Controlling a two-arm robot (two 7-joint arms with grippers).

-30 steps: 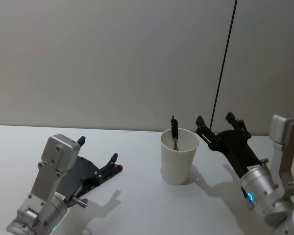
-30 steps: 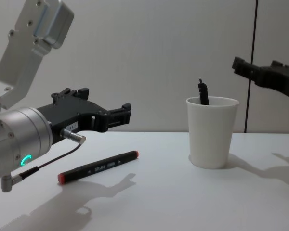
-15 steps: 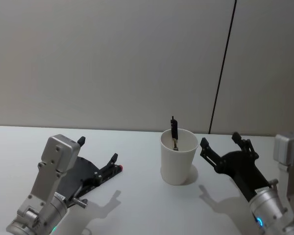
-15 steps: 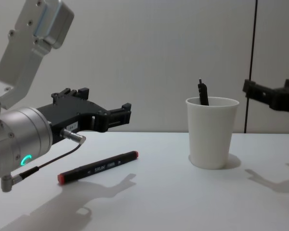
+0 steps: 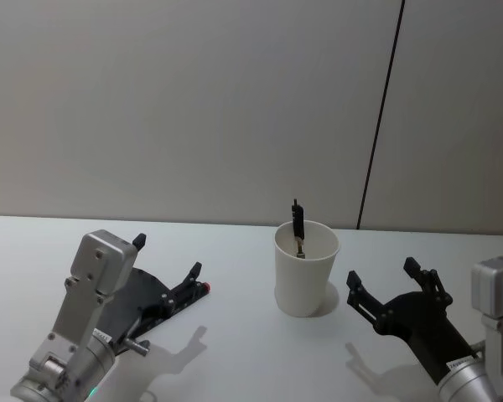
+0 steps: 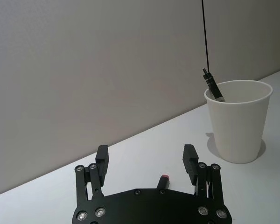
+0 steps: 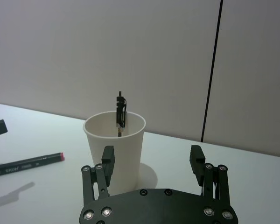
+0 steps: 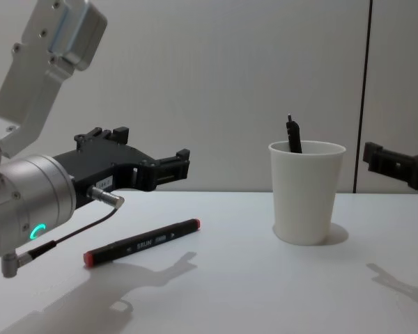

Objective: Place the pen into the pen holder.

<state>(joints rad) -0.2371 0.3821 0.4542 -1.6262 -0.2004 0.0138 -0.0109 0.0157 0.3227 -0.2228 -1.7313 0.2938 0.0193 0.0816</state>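
Two arms flank a plain white paper cup (image 8: pixel 306 191) standing upright on the white counter (image 8: pixel 265 292), and every place here is read off that cup. The left tool (image 6: pixel 146 156) hangs well to the cup's left, low over the counter, its fingers spread wide and holding nothing. The right tool (image 5: pixel 384 275) sits just to the cup's right, also spread and empty, aimed toward the cup without touching it.

The black marker with red ends (image 8: pixel 141 241) lies flat on the counter to the cup's left, apart from it. Its long axis runs slantwise, the far end pointing roughly at the cup and the near end reaching back under the left tool. The left wrist view shows a red tip between that tool's fingers, so the marker lies almost along the tool's own reach. The left arm is plainly the nearer one. It would probably need to drop and close across the barrel.

A slim black clipped pen (image 8: pixel 293 136) already stands inside the cup, poking above the rim.
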